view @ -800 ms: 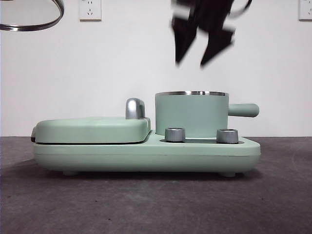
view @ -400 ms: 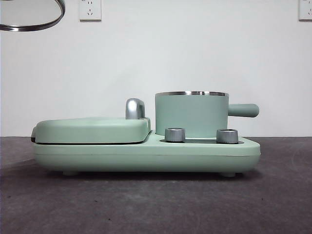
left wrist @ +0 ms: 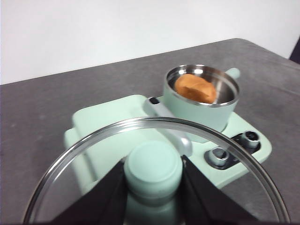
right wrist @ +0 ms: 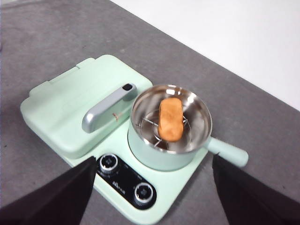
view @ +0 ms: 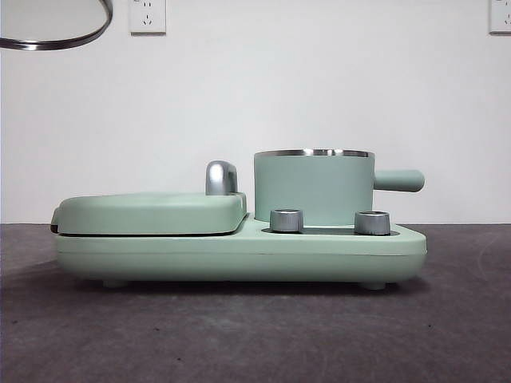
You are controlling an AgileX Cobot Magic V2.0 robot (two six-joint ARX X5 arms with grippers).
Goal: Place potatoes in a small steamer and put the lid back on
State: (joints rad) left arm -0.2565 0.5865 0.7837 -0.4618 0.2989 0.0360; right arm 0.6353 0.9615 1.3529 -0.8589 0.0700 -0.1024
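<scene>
In the front view, the small steamer (view: pixel 314 187) stands on the right half of a mint-green cooker base (view: pixel 239 255), its stubby side handle (view: pixel 399 180) pointing right and two steel dials (view: pixel 287 220) in front of it. The flat griddle cover (view: pixel 150 212) lies on the left half, a curved steel handle (view: pixel 221 177) rising behind it. Only an arc of the lid (view: pixel 56 38) shows, hanging high in the top left corner, well apart from the steamer.

In the left wrist view, the left gripper (left wrist: pixel 153 176) is clamped on the lid's mint-green knob (left wrist: pixel 153 166), a black jaw pressed against each side. The glass lid (left wrist: pixel 84 154) is held up in the air above the appliance. Beyond it, the potato (left wrist: pixel 195 88) lies inside the uncovered steamer (left wrist: pixel 201 105).

In the right wrist view, the right gripper (right wrist: pixel 152 197) hangs above the appliance with its jaws spread wide and nothing between them. Below, the potato (right wrist: pixel 170 118) rests on the wire rack (right wrist: pixel 150 129) inside the steamer (right wrist: pixel 171 126).
</scene>
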